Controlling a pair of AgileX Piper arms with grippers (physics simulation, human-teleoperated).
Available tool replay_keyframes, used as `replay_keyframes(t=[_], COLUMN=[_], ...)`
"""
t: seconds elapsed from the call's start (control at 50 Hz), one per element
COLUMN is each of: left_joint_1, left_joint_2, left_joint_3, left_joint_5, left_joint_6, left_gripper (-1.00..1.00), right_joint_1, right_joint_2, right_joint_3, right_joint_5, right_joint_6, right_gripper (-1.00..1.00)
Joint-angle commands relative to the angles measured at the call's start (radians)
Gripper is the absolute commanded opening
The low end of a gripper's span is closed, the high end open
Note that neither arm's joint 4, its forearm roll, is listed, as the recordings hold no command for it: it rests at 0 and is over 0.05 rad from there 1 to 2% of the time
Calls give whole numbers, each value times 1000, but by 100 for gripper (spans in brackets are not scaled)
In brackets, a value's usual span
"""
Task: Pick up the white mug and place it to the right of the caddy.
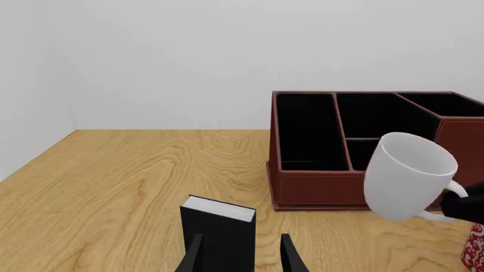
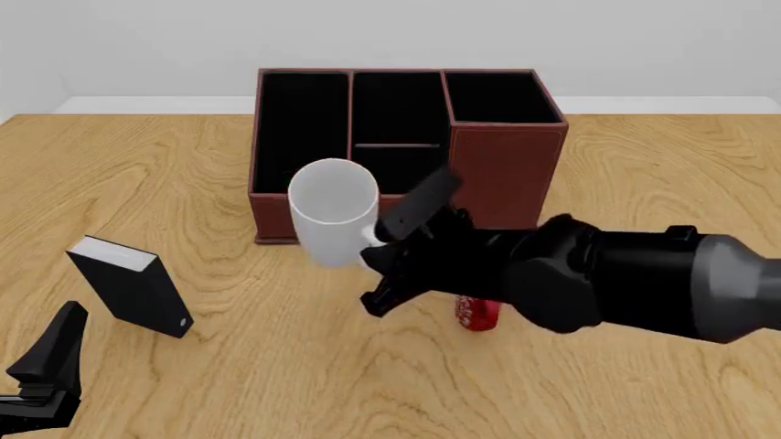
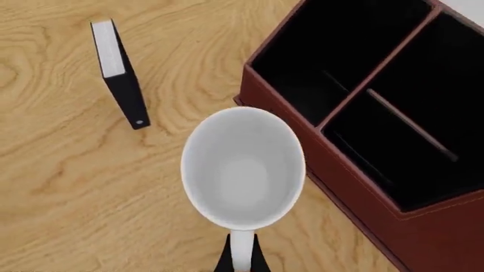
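Note:
The white mug hangs tilted above the table, in front of the left part of the caddy. My right gripper is shut on the mug's handle. The right wrist view looks into the empty mug, with the gripper pinching the handle and the caddy beside it. The left wrist view shows the mug in front of the caddy. My left gripper is open and empty at the near left, and its fingers also show in the left wrist view.
A small black book-like box with a white edge stands at the near left, just ahead of the left gripper. A red mug lies under the right arm, in front of the caddy's right part. The table's left edge is near.

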Motion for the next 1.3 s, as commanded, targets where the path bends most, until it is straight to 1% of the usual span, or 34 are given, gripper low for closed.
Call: replay_keyframes(t=[0.02, 0.46, 0.74, 0.82, 0.84, 1.04, 1.24, 1.3], left_joint_1=[0, 0, 0, 0, 0, 0, 0, 0], left_joint_2=[0, 0, 0, 0, 0, 0, 0, 0], left_joint_3=[0, 0, 0, 0, 0, 0, 0, 0], left_joint_5=[0, 0, 0, 0, 0, 0, 0, 0], left_joint_6=[0, 0, 0, 0, 0, 0, 0, 0], left_gripper=[100, 100, 100, 100, 100, 100, 100, 100], right_joint_1=[-5, -45, -71, -71, -76, -108, -146, -166], right_joint_2=[-87, -214, -277, -277, -298, -344, -402, -433], right_joint_3=[-16, -29, -28, -28, -25, -6, 24, 36], right_joint_5=[43, 112, 145, 145, 156, 170, 181, 188], right_joint_6=[-19, -54, -64, -64, -65, -67, -58, -44], right_gripper=[-100, -100, -100, -100, -100, -100, -100, -100])
